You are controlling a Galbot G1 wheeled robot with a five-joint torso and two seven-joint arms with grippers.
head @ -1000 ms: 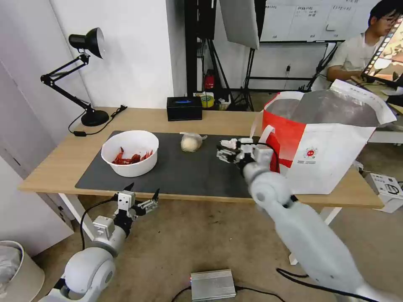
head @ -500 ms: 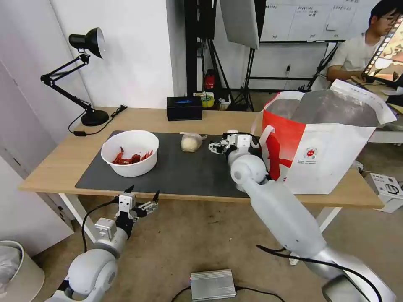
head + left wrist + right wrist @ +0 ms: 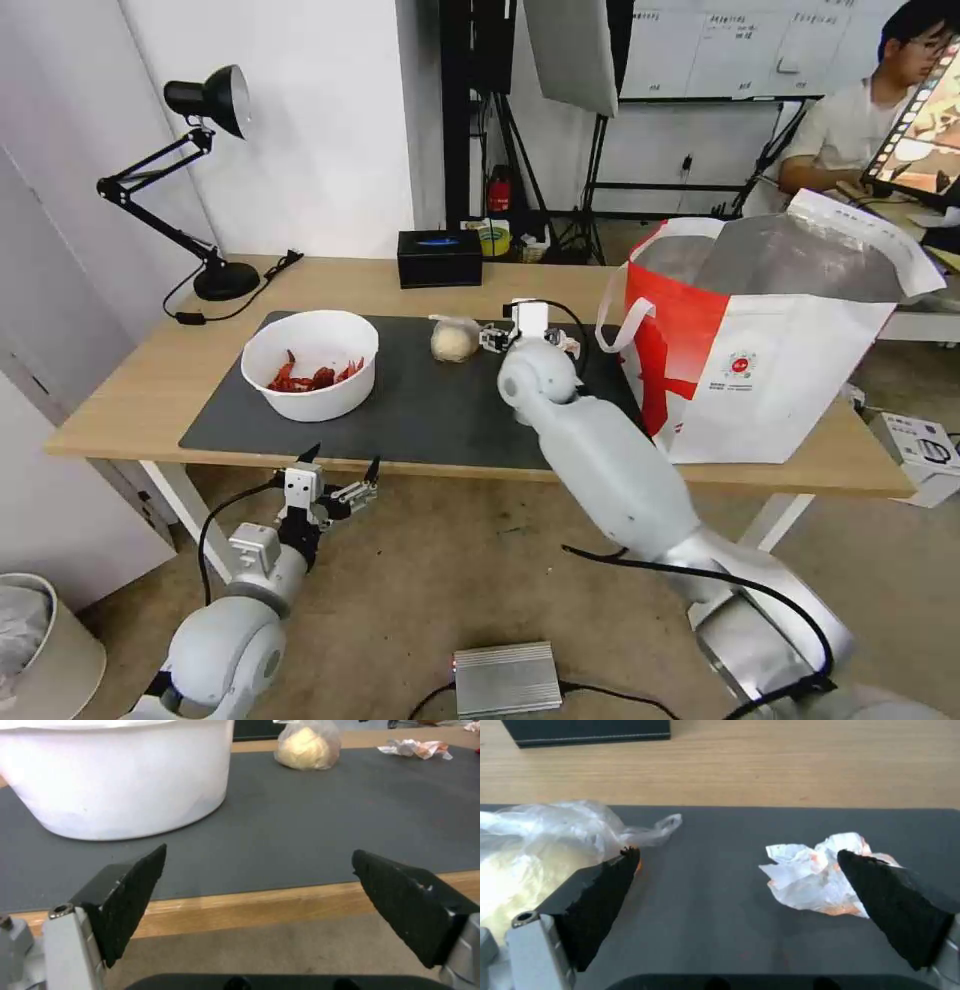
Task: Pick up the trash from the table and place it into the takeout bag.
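The right gripper [image 3: 735, 888], jaws spread, hovers between the knotted bag of white food [image 3: 540, 847] and the crumpled tissue [image 3: 815, 877] beside it, so closing here risks grabbing nothing.

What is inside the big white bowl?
The white bowl on the dark mat holds red crayfish shells heaped at its bottom. Whatever lies beneath that heap is covered, and the near wall hides the front of the inside.
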